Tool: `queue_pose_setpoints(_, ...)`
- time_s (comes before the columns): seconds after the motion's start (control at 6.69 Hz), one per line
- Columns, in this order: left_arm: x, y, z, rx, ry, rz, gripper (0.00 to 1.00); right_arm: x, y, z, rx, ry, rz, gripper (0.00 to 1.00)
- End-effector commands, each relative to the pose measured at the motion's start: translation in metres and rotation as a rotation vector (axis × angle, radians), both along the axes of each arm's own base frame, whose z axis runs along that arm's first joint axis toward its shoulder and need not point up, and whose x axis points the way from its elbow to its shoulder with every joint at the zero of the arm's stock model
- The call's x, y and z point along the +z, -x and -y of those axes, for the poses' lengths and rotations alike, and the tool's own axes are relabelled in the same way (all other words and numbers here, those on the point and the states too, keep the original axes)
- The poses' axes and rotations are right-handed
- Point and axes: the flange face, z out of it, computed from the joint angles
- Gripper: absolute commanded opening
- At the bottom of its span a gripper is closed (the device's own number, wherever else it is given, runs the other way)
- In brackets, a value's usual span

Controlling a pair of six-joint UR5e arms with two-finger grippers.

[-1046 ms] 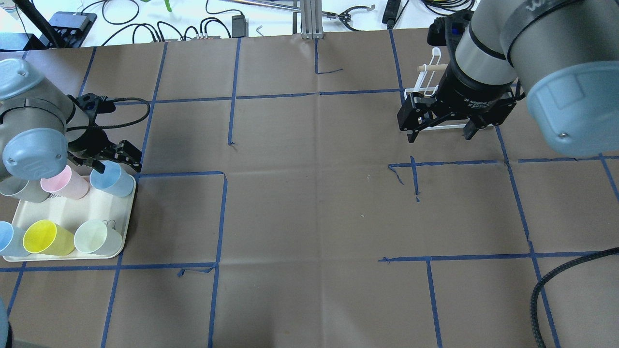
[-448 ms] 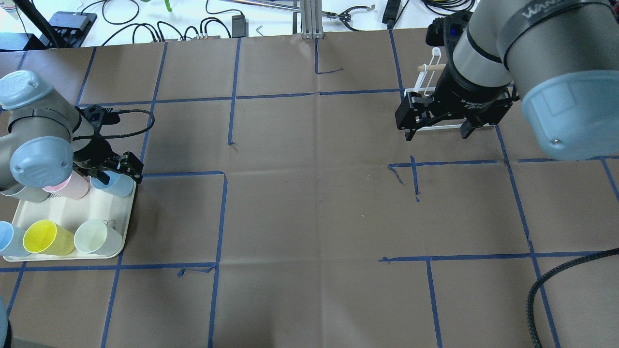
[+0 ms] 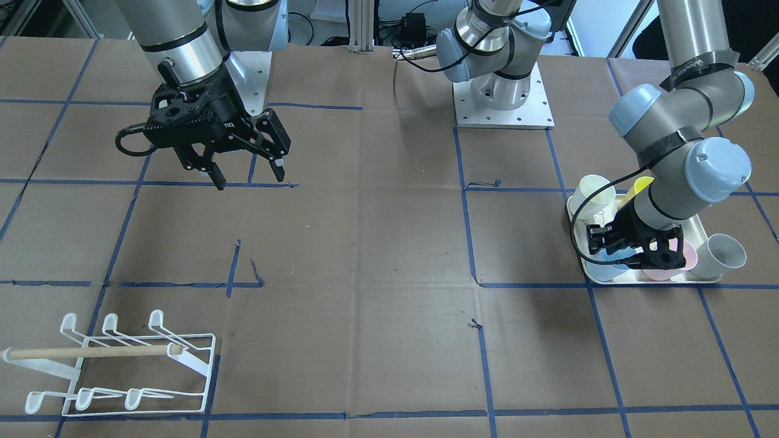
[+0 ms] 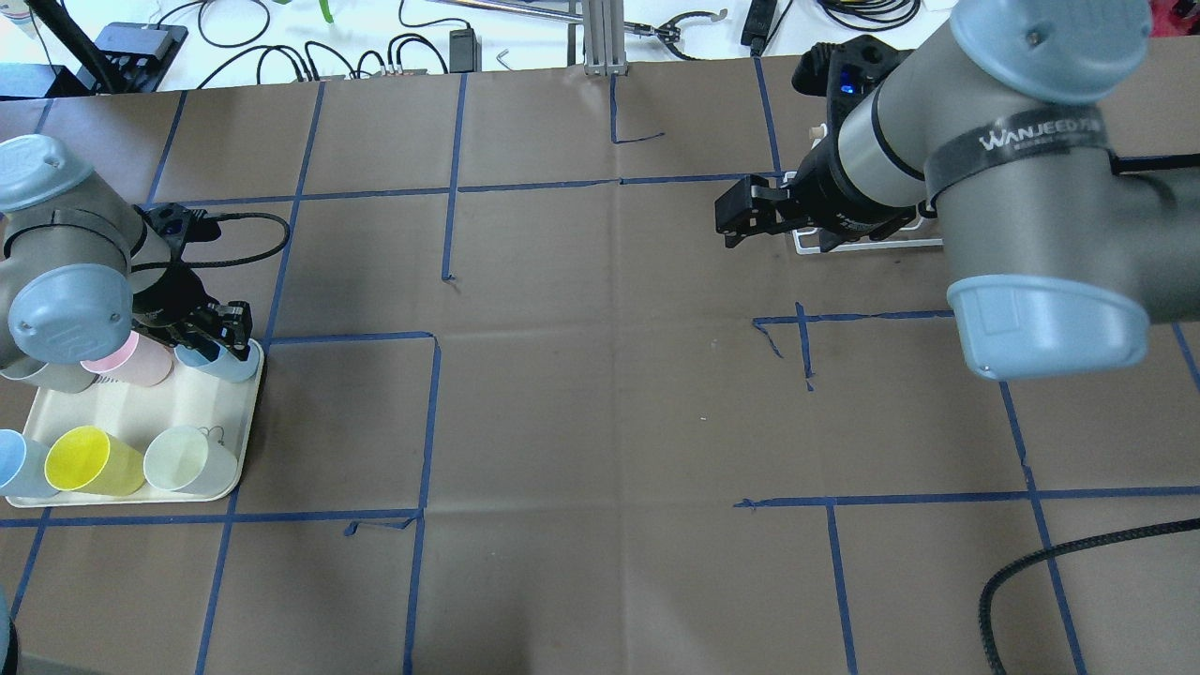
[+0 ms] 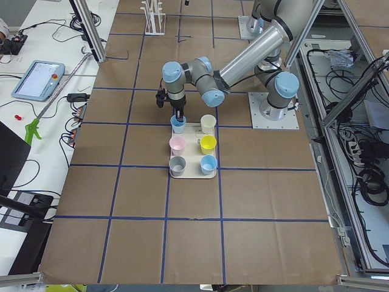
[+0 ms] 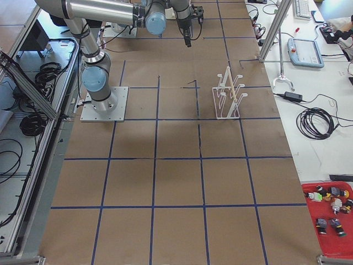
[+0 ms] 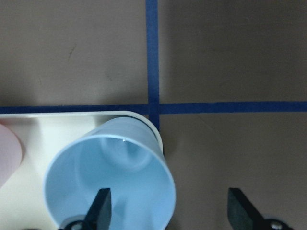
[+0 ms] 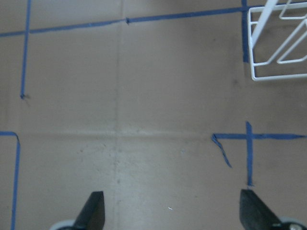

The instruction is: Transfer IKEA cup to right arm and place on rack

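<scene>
A light blue cup (image 7: 110, 177) stands upright at the far right corner of the cream tray (image 4: 122, 403); it also shows in the overhead view (image 4: 234, 364). My left gripper (image 7: 168, 213) is open and low over it, one finger (image 7: 100, 206) inside the cup and the other outside its rim, clear of the wall. My right gripper (image 3: 249, 175) is open and empty, hanging above bare table. In the overhead view the right gripper (image 4: 736, 220) is left of the white wire rack (image 3: 122, 365), which the arm mostly hides there. A rack corner shows in the right wrist view (image 8: 283, 43).
The tray also holds pink (image 4: 136, 361), grey (image 4: 47, 375), yellow (image 4: 89, 459), pale green (image 4: 187, 459) and another blue cup (image 4: 14, 464). Blue tape lines grid the brown table. Cables and tools lie beyond the far edge.
My left gripper has dropped lower around the blue cup's wall. My right arm has swung left, away from the rack, towards the table's middle.
</scene>
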Motion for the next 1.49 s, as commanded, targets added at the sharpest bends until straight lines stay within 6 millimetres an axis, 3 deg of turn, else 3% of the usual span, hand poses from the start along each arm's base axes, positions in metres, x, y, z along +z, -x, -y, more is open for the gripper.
queue_pose_setpoints(0.0, 0.011, -0.001, 0.003, -0.003, 0.025, -0.002, 0.03, -0.025, -0.016, 0.014, -0.076, 0.146, 0.226, 0.99)
queue_pose_setpoints(0.15, 0.021, 0.000, 0.003, -0.008, 0.041, 0.002, 0.00, -0.032, -0.020, 0.020, -0.172, 0.191, 0.306, 1.00)
queue_pose_setpoints(0.3, 0.048, 0.001, 0.005, -0.014, 0.083, 0.021, 0.00, -0.029, -0.023, 0.012, -0.289, 0.189, 0.403, 1.00)
queue_pose_setpoints(0.6, 0.123, 0.002, 0.026, -0.031, 0.087, 0.021, 0.00, -0.028, -0.026, -0.011, -0.420, 0.239, 0.632, 1.00)
queue_pose_setpoints(0.75, 0.160, 0.009, 0.040, -0.055, 0.096, 0.007, 0.00, -0.028, -0.025, -0.035, -0.518, 0.241, 0.748, 1.00)
queue_pose_setpoints(1.05, 0.212, 0.084, 0.068, -0.187, 0.190, -0.010, 0.00, -0.026, -0.022, -0.082, -0.645, 0.193, 0.870, 1.00)
queue_pose_setpoints(1.34, 0.243, 0.156, 0.067, -0.288, 0.370, -0.171, 0.00, -0.015, -0.020, -0.093, -0.632, 0.287, 0.937, 0.99)
